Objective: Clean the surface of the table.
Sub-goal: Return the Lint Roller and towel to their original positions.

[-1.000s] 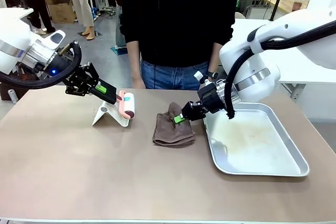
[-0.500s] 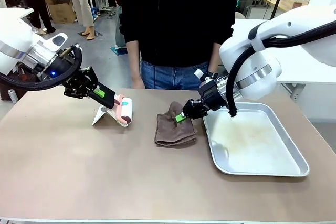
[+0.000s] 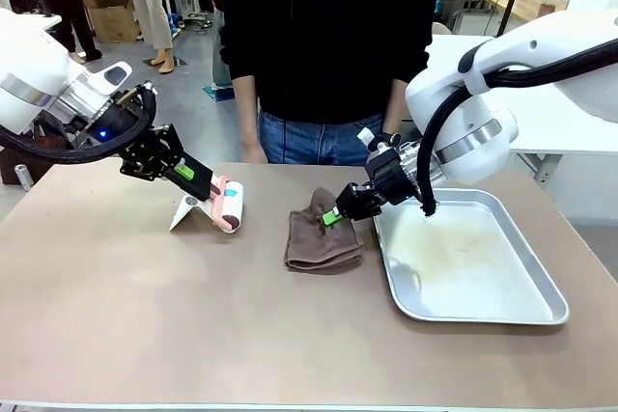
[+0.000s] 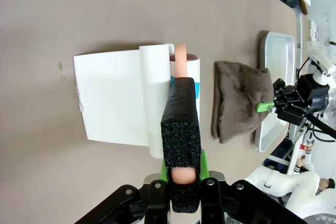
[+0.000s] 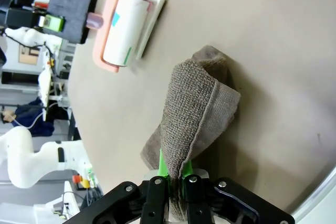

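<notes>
A busy lab behind, and the wide brownish table (image 3: 193, 315) fills the lower frame from edge to edge, a person in a black top (image 3: 328, 36) standing at its far side. Left of centre, the left gripper (image 3: 207, 184) is clamped on the pink handle of a lint roller (image 3: 232, 202) resting on its white stand (image 3: 198, 211). Centre frame, the right gripper (image 3: 332, 217) pinches the upper right corner of a folded brown cloth (image 3: 322, 234), which lies just left of the silver tray (image 3: 473, 262).

To wipe well, I'd say: keep that pinch firm, press the cloth flat instead of dragging a bunched corner, and sweep toward the open table in the lower frame. Steer clear of the tray rim, and lift the roller straight off its stand so it doesn't tip.
</notes>
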Robot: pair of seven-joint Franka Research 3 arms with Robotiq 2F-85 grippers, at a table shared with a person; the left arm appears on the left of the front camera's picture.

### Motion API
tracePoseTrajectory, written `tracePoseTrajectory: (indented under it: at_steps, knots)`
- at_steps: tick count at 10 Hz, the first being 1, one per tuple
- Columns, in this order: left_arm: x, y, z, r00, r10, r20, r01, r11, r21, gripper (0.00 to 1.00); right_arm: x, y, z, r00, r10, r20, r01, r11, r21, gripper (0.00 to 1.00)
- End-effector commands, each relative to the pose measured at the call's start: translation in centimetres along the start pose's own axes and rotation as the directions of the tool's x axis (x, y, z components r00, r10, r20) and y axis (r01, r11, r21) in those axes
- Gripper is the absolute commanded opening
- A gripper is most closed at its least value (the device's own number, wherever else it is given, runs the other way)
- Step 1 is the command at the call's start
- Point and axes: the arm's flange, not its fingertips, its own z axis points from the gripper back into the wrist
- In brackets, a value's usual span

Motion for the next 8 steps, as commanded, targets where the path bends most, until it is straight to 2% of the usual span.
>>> tracePoseTrajectory:
  at_steps: [1,8]
  knots:
    - [0.94,-0.84,0.23,1.0,0.015,-0.002,-0.014,0.999,0.035,0.21,0.21,0.15,-0.14,1.0,-0.024,-0.001,0.024,0.999,0.03,0.09]
    - [1.51,-1.12,-0.64,1.0,0.019,-0.018,-0.017,0.997,0.069,0.21,0.25,-0.08,0.12,1.0,-0.014,0.008,0.014,0.999,0.049,0.09]
